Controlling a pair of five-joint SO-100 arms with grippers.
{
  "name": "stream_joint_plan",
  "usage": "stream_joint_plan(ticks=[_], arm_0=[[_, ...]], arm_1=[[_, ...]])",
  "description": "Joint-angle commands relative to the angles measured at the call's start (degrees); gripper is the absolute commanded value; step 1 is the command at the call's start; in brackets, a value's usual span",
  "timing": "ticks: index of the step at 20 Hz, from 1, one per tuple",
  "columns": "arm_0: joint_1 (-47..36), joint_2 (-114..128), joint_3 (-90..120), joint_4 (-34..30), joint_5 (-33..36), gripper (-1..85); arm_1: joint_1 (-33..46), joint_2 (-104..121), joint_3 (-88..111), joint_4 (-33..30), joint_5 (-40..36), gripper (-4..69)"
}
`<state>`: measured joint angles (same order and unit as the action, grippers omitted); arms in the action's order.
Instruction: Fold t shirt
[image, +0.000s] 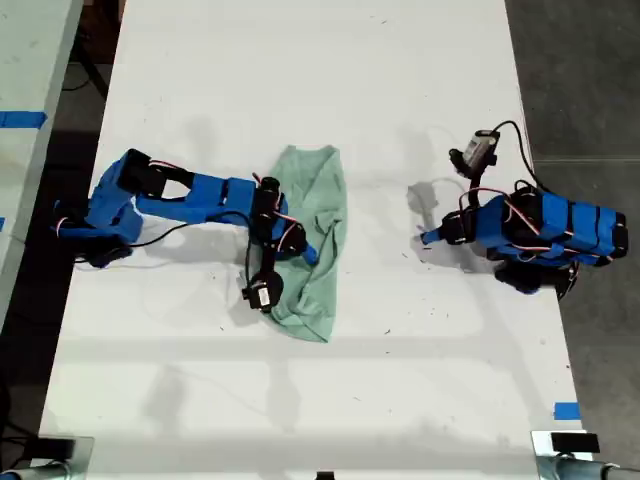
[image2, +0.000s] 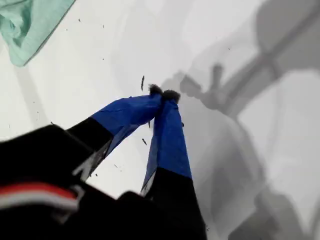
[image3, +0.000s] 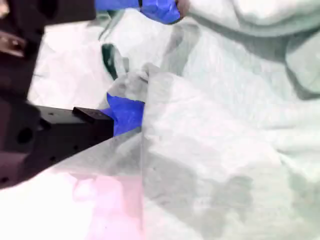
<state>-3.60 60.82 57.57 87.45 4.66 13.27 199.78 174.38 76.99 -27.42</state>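
The t shirt (image: 318, 195) is a pale mint-green, wrinkled strip lying lengthwise on the white table (image: 300, 80), a little to the exterior view's left of centre. My second gripper (image: 308, 250) rests on its middle. In the second wrist view the t shirt (image3: 225, 125) fills the picture and my second gripper (image3: 145, 62) is open, with a raised ridge of cloth between its blue fingers (image3: 127, 114). My first gripper (image: 425, 237) is at the exterior view's right, apart from the cloth. My first gripper (image2: 162, 92) is shut on nothing over bare table, with a corner of the t shirt (image2: 27, 25) beyond it.
Dark floor (image: 580, 80) borders the table at the exterior view's right. A strip of blue tape (image: 566, 410) marks the near right table edge. A second pale table (image: 25, 70) with blue tape stands at the exterior view's left. Cables trail from both arm bases.
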Motion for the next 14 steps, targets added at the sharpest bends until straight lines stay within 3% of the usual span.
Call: stream_joint_plan(ticks=[1, 5, 9, 12, 14], arm_0=[[1.8, 11.5, -1.5, 2.4, -4.7, 24.7], [1.3, 24.3, 9.6, 3.1, -7.8, 23.3], [-3.7, 42.9, 43.3, 2.8, -15.9, 21.7], [-4.2, 53.3, 63.0, -2.7, -19.7, 2.4], [-2.5, 60.5, 71.9, -6.9, -21.0, -0.1]], arm_1=[[0.6, 1.0, 3.7, -0.4, -0.4, -0.5], [0.6, 1.0, 3.7, -0.4, -0.5, -0.5], [0.5, 1.0, 3.7, -0.4, -0.5, -0.5], [0.5, 1.0, 3.7, -0.4, -0.6, -0.5], [0.5, 1.0, 3.7, -0.4, -0.5, -0.5]])
